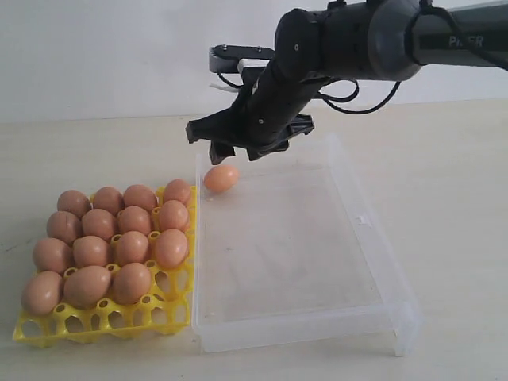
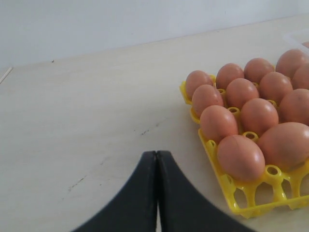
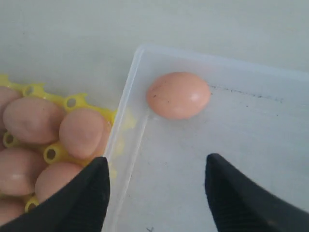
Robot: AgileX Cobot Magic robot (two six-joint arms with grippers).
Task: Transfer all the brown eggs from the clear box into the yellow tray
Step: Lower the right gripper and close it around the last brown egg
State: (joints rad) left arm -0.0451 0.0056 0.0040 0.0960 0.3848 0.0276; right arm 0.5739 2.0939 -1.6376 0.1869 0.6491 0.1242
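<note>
At the clear box (image 1: 294,262) corner beside the yellow tray (image 1: 103,327), the right gripper (image 3: 158,161) hovered, jaws spread, above the lone brown egg (image 1: 221,177), which called for a centred descent and gentle closure.

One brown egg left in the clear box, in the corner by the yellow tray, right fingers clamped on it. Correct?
Not quite. The brown egg does lie in that corner of the clear box, but the right gripper has its fingers spread open, apart from it. The right wrist view shows this.
</note>
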